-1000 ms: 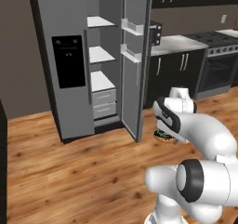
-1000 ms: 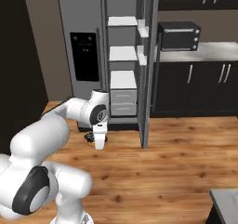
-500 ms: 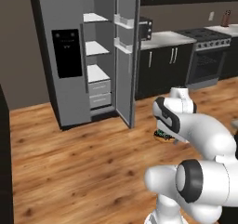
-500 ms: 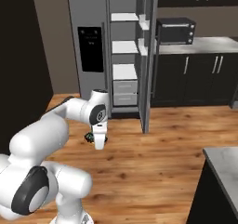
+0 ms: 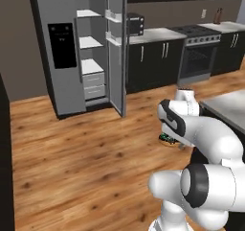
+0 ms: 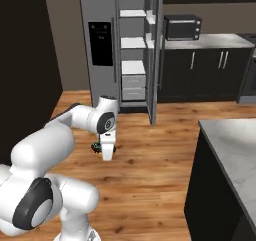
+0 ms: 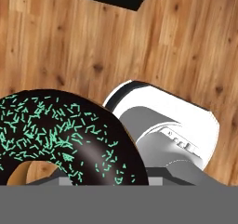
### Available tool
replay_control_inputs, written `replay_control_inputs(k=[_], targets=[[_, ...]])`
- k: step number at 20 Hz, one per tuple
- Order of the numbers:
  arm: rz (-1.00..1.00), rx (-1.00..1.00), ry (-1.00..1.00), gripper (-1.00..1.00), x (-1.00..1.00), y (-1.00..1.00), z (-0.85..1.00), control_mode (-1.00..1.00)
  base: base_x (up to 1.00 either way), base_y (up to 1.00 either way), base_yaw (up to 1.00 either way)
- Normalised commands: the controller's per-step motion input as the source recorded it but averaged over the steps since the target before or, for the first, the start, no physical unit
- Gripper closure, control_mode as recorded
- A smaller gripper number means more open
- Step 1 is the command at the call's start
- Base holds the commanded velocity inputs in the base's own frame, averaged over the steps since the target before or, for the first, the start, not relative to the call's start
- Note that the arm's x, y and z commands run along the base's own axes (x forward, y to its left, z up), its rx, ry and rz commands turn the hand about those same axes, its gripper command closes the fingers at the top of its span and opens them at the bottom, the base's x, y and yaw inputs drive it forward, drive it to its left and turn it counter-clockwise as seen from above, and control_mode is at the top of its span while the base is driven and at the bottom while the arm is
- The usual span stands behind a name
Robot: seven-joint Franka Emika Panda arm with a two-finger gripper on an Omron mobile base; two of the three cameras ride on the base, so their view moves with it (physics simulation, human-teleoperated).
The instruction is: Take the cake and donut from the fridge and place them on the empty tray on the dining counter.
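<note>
Close beneath the hand camera, the donut (image 7: pixel 60 139) is seen as a thick ring coated in glossy dark chocolate icing, scattered with short green sprinkles, with a tan edge showing at its hole. It is carried at the gripper (image 5: pixel 167 139), low over the wooden floor (image 5: pixel 72 167), and appears in the base views as a small dark speckled shape beside the white hand (image 6: pixel 96 146). The jaws are taken to be clamped on the donut, though the fingertips themselves are hidden behind it. The fridge (image 5: pixel 72 57) is seen with its right door swung open, white shelves exposed, and a black dispenser panel on the shut left door. Compared with the earlier pictures, the whole scene is shifted: the fridge now lies farther off and more to the left, a stove (image 5: pixel 201 52) and more of the dark cabinets are brought into sight, and a grey marbled tabletop (image 6: pixel 235 150) is now seen at the right edge. The arm's pose and the donut's place at the hand are unchanged. No legible writing or brand can be made out.
</note>
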Motion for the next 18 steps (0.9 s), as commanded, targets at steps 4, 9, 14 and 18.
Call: replay_control_inputs(k=[4, 9, 14, 18], targets=[[0.00, 0.00, 0.00, 1.00, 0.00, 0.00, 0.00, 1.00, -0.98, -0.32, 0.09], [0.00, 0.00, 0.00, 1.00, 0.00, 0.00, 0.00, 1.00, -0.99, -0.33, 0.12], [0.00, 0.00, 0.00, 1.00, 0.00, 0.00, 0.00, 1.00, -0.97, -0.36, 0.16], [0.00, 0.00, 0.00, 1.00, 0.00, 0.00, 0.00, 1.00, -0.89, -0.41, 0.18]])
